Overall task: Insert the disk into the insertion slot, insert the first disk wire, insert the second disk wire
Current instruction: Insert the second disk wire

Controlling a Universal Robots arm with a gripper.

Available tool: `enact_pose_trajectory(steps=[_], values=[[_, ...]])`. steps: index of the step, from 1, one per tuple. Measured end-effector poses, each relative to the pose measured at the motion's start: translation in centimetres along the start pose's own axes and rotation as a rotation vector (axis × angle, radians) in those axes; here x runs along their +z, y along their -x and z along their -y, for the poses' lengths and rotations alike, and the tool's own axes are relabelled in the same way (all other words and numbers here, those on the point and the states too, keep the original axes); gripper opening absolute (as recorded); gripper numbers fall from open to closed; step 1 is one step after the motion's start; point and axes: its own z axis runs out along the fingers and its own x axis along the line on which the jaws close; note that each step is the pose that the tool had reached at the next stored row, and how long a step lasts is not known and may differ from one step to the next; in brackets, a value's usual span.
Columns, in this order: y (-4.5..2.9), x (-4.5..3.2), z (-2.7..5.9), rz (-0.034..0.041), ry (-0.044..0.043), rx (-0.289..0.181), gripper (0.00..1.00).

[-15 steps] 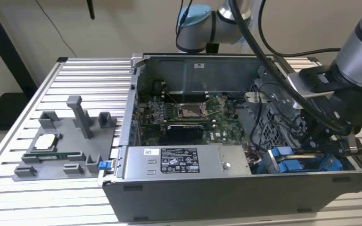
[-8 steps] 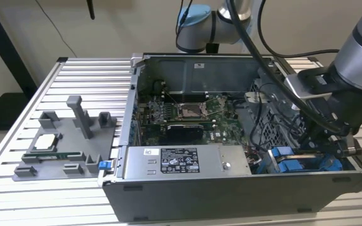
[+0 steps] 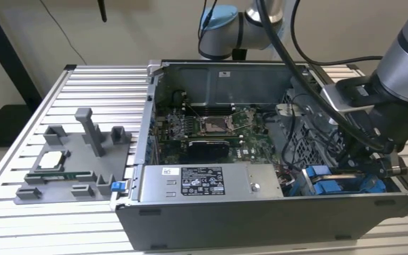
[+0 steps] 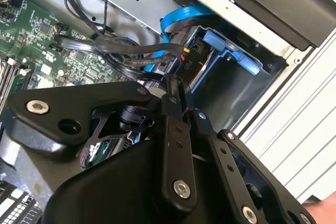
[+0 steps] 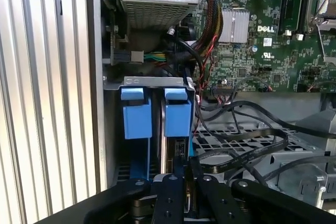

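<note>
The insertion slot [image 5: 155,81] is a grey metal cage in the case corner, at the exterior view's lower right [image 3: 346,183]. Two blue carrier tabs [image 5: 137,114] [image 5: 177,111] stand in it side by side. The disk [image 5: 169,148] shows as a dark edge below the second tab, seated in the cage inside its blue carrier [image 4: 231,51]. My gripper [image 5: 184,163] [image 4: 172,85] has its jaws almost together on a dark wire connector at the disk's end. A second black connector [image 4: 186,65] with coloured leads and a blue flat wire [image 4: 178,19] lie just beyond the fingertips.
The arm [image 3: 395,106] reaches down into the open computer case. The grey power-supply box [image 3: 204,183] sits beside the cage, with the motherboard [image 3: 211,127] behind. Black flat cables [image 5: 252,150] cross a perforated metal wall [image 5: 236,142]. A grey parts fixture [image 3: 76,159] lies on the slatted table.
</note>
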Motion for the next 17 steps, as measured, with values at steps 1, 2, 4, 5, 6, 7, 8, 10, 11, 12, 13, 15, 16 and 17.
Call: enact_pose_trajectory(steps=[1, 2, 4, 5, 6, 7, 8, 10, 11, 12, 13, 15, 16, 17], values=[[0.0, 0.03, 0.01, 0.0003, 0.0, 0.0, 0.0], [0.0, 0.05, 0.02, 0.0005, 0.0, 0.0, 0.0], [-0.02, 0.17, 0.01, 0.0009, 0.0001, 0.0, 0.0], [-0.04, 0.28, 0.0, 0.0009, 0.0001, 0.0, 0.0], [-0.05, 0.4, -0.01, 0.0004, 0.0001, 0.0, 0.0], [-0.07, 0.53, -0.03, 0.0001, 0.0001, 0.0, 0.0], [-0.08, 0.6, -0.03, -0.0003, 0.0001, 0.0, 0.0], [-0.08, 0.6, -0.04, -0.0002, 0.0001, 0.0, 0.0], [-0.06, 0.5, -0.02, 0.0013, 0.0, 0.0, 0.0], [-0.01, 0.15, 0.02, 0.0025, 0.0, 0.0, 1.0], [0.07, -0.34, 0.09, 0.0014, 0.0, 0.0, 1.0], [0.19, -1.23, 0.2, 0.0012, 0.0, 0.0, 1.0], [0.25, -1.59, 0.25, 0.0008, 0.0, 0.0, 1.0], [0.3, -1.88, 0.29, 0.0011, 0.0, 0.0, 1.0]])
